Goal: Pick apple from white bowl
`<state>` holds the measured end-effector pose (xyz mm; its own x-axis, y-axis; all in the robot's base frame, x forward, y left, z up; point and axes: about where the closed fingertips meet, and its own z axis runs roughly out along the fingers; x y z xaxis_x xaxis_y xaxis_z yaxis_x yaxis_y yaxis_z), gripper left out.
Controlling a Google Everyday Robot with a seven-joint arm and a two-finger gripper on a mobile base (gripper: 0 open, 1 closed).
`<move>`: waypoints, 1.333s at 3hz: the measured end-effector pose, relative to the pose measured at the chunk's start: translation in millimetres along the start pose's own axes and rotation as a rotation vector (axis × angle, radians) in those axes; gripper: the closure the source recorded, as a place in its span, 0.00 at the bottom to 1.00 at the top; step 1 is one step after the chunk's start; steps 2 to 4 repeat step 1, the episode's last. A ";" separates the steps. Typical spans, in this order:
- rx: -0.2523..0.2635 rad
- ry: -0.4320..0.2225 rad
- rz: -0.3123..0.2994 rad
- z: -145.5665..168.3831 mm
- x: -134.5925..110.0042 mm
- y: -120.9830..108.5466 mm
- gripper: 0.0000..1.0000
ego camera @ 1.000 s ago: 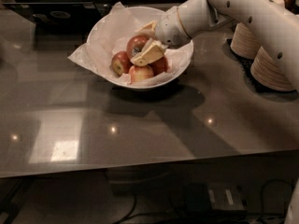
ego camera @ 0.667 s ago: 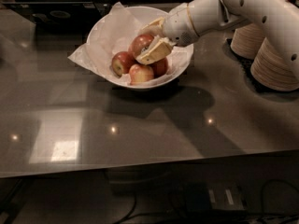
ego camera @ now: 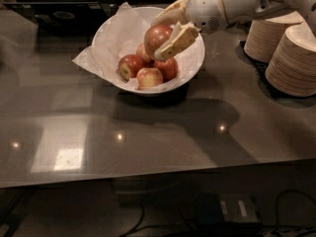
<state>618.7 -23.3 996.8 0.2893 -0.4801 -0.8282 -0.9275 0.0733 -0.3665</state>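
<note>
The white bowl [ego camera: 118, 31], lined with crinkled white paper, stands on the dark counter at the back middle. My gripper [ego camera: 165, 33] comes in from the upper right and is shut on the apple [ego camera: 156, 35], a red one, held lifted above the bowl's middle. Its beige fingers [ego camera: 178, 40] clamp the apple from both sides. Several smaller red-yellow apples [ego camera: 148, 77] stay in the bowl below it.
Two stacks of beige paper plates [ego camera: 292, 58] stand at the right edge, close behind my arm. The grey counter [ego camera: 148, 132] stretches toward the front edge, with cables on the floor below.
My gripper has risen up and slightly right with the apple held in it, lifting it off the pile of other apples in the bowl.
</note>
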 end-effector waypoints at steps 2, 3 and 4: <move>0.000 0.000 0.000 0.1 0.0 0.0 1.00; 0.000 0.000 0.000 0.1 0.0 0.0 1.00; 0.000 0.000 0.000 0.1 0.0 0.0 1.00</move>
